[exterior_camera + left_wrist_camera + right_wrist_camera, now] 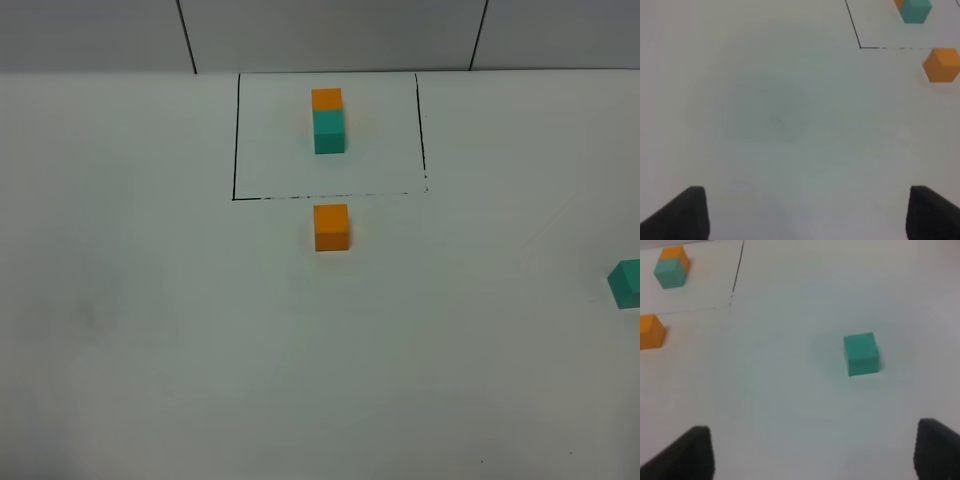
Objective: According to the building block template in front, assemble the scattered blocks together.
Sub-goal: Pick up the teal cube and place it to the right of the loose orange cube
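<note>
A white table (150,330) seen from above, with neither of my arms showing in the high camera. At the far middle stands the building block template (328,120), an orange cube joined to a teal-green one, the orange half farther away and the teal half nearer. It sits inside a thin black drawn rectangle (236,140). Just outside the near line of that rectangle, in line with the template, sits the loose orange cube (331,227), flat on the table. The loose teal-green cube (626,283) lies well apart from it, at the right edge of the high view and partly cut off there. My left gripper (807,212) is spread wide, its two dark fingers far apart with only bare table between them; it holds nothing. Its camera catches the orange cube and a corner of the rectangle off ahead. My right gripper (814,450) is likewise wide open and empty, hanging above the table. The teal-green cube sits ahead of it, not touching either finger, turned slightly askew.
</note>
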Controlling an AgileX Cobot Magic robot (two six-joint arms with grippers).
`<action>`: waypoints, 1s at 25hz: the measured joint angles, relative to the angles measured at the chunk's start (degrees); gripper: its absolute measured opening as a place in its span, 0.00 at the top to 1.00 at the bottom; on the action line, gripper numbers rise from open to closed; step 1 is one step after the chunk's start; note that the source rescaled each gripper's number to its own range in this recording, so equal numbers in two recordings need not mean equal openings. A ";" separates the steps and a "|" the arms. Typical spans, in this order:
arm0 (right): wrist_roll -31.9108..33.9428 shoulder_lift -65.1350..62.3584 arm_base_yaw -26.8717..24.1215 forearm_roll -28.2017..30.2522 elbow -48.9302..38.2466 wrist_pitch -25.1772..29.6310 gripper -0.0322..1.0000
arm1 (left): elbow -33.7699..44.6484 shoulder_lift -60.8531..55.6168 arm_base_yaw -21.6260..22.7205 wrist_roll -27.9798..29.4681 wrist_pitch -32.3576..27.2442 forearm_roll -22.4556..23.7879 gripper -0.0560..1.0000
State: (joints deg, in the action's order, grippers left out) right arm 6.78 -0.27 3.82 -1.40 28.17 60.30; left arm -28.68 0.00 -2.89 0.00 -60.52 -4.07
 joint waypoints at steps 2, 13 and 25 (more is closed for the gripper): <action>0.00 0.00 0.00 0.00 0.00 0.00 0.34 | 0.00 0.00 0.00 0.00 0.00 0.00 0.30; 0.00 0.00 0.00 0.00 0.00 0.00 0.34 | 0.00 0.00 0.06 0.00 0.00 0.00 0.30; 1.92 9.93 0.00 -0.30 0.69 -1.06 0.34 | 0.00 0.00 0.06 0.00 0.00 0.00 0.30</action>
State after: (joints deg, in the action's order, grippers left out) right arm 8.70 9.66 3.82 -1.70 28.86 59.23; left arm -28.68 0.00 -2.83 0.00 -60.52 -4.07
